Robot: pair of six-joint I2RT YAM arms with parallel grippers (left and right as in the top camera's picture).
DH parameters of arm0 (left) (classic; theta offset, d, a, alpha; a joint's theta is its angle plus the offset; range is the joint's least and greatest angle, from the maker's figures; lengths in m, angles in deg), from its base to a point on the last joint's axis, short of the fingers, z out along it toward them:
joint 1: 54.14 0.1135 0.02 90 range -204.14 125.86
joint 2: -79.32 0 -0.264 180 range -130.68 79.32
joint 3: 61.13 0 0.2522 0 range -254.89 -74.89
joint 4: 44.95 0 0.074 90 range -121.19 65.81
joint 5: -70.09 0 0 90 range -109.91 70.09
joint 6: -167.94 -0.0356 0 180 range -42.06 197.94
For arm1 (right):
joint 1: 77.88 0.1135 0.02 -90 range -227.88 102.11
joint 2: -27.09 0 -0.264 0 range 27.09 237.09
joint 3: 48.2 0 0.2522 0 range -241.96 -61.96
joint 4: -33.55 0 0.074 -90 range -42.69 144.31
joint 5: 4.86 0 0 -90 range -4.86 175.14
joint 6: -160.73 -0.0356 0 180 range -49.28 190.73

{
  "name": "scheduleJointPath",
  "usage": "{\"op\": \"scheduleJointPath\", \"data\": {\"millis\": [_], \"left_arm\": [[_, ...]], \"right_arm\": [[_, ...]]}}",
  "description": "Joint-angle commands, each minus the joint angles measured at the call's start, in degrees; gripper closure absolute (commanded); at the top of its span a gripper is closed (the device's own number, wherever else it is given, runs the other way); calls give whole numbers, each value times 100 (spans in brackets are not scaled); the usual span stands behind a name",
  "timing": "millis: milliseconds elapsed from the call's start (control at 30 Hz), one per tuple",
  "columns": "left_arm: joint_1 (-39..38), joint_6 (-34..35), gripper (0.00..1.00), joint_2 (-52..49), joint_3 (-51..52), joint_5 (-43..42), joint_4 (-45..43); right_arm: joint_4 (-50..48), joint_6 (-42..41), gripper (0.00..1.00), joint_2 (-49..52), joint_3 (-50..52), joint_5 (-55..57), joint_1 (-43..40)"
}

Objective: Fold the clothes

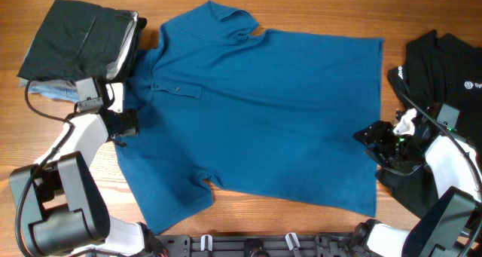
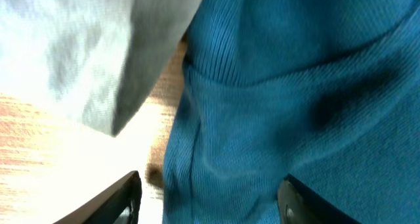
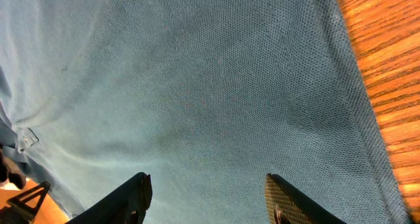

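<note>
The blue polo shirt (image 1: 256, 106) lies spread flat across the table, collar toward the far left, hem at the right. My left gripper (image 1: 129, 123) is open at the shirt's left edge near the shoulder; in the left wrist view its fingers (image 2: 210, 201) straddle the blue fabric (image 2: 275, 86). My right gripper (image 1: 369, 136) is open at the shirt's hem on the right; in the right wrist view its fingers (image 3: 207, 198) hover over the blue cloth (image 3: 197, 86). Black garments with a white logo (image 1: 452, 76) lie at the right.
A folded dark garment on a grey one (image 1: 79, 38) sits at the far left corner. A pale cloth (image 2: 79, 53) shows in the left wrist view. Bare wood table (image 1: 301, 219) runs along the front edge.
</note>
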Motion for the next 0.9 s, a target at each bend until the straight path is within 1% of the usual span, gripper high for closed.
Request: {"op": "scheduleJointPath", "data": {"millis": [0, 100, 167, 233, 300, 367, 400, 467, 500, 533, 700, 767, 800, 867], "left_arm": [[37, 140, 44, -79, 72, -70, 129], [39, 249, 61, -168, 127, -72, 105], [37, 245, 64, -317, 136, -68, 28], [37, 245, 69, -518, 136, -68, -144], [39, 245, 79, -560, 133, -66, -173], [37, 247, 84, -546, 109, -66, -155], [37, 247, 84, -540, 87, -63, -125], [37, 249, 80, -483, 20, -63, 39], [37, 251, 62, -450, -11, -61, 136], [37, 251, 56, -433, -39, -61, 212], [105, 566, 53, -26, -415, -70, 938], [282, 881, 52, 214, -437, -120, 977], [409, 968, 53, 251, -437, -269, 975], [654, 1001, 54, 240, -433, -507, 973]], "right_arm": [[13, -72, 41, 33, -35, -133, 28], [9, -72, 41, 33, -35, -133, 28], [9, -70, 41, 33, -35, -136, 28], [9, -68, 41, 33, -35, -136, 28], [9, -70, 41, 33, -35, -133, 28], [9, -68, 42, 33, -35, -133, 28], [9, -66, 41, 33, -35, -133, 28], [9, -63, 41, 33, -35, -133, 28], [9, -59, 41, 33, -35, -133, 28], [9, -42, 41, 33, -35, -133, 28], [9, 81, 41, 33, -35, -133, 28], [9, 83, 41, 33, -35, -131, 28], [9, 83, 41, 33, -35, -131, 28], [9, 83, 41, 33, -35, -131, 28]]}}
